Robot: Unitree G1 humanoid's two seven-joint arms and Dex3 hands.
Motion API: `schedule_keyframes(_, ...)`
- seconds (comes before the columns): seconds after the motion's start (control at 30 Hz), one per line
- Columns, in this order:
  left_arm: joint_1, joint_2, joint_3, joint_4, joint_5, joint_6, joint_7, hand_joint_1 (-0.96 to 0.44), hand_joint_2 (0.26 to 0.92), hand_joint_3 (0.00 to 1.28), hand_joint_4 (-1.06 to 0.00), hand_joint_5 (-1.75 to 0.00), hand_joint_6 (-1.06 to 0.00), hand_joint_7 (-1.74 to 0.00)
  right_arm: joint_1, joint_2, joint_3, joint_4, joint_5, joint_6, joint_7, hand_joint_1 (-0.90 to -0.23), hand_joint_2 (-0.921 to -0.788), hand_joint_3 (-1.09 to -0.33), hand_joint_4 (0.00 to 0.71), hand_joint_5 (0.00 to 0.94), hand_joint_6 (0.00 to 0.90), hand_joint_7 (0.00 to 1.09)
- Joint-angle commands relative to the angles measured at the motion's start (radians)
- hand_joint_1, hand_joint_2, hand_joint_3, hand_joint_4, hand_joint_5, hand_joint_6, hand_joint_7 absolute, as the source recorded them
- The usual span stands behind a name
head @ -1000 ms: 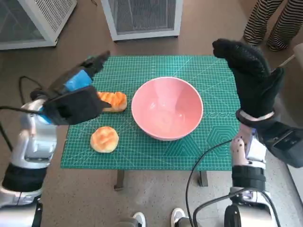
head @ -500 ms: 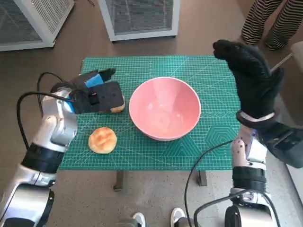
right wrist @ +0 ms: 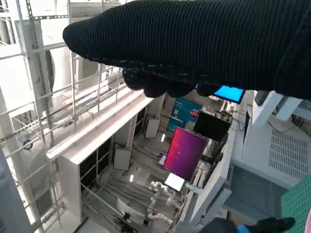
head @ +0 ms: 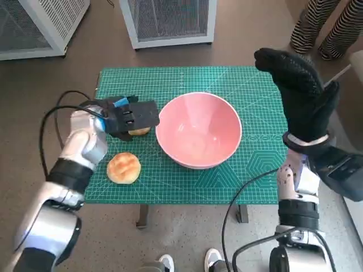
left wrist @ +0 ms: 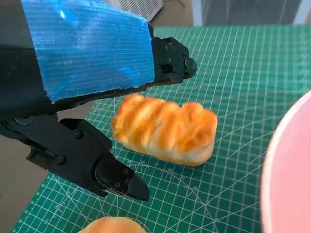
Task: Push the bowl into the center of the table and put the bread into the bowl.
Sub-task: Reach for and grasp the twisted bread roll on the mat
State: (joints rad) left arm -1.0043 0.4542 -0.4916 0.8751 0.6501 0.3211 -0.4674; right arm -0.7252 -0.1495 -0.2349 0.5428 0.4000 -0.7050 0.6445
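At frame centre, a pink round bowl [head: 199,130] is seen on the green cutting mat [head: 249,164]. Left of it, an oblong golden bread loaf [left wrist: 165,128] is straddled, ungripped, by the spread fingers [left wrist: 116,180] of the blue-taped left hand [head: 129,117]. At right, the gloved right hand [head: 302,96] is raised, holding nothing.

Surroundings of the green mat and the room beyond

In the head view a green cutting mat [head: 187,79] with a pale grid covers the table at centre; two white slatted cabinets [head: 170,20] stand on the brown floor along the top edge, striped trouser legs [head: 323,28] show at upper right, and white shoe tips [head: 167,262] at the bottom. The right wrist view shows white shelving [right wrist: 97,131] and a magenta screen [right wrist: 184,153].
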Motion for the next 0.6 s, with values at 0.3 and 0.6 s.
schedule_keyframes(0.3,-0.058,-0.063,-0.069,0.252,0.066,-0.084,0.162,-0.09,0.746,0.01,-0.11,-0.02,-0.24,-0.03,0.026,-0.005,0.002,0.0,0.007,0.014,-0.002,-0.618,-0.921,-0.663,0.226,0.005,0.036,0.57)
schedule_keyframes(0.6,-0.048,-0.08,-0.1,0.345,0.09,-0.163,0.307,0.0,0.785,0.02,-0.29,-0.05,-0.37,-0.05,0.031,0.001,0.005,-0.003,0.0,0.005,-0.009,-0.613,-0.921,-0.664,0.226,0.004,0.025,0.56)
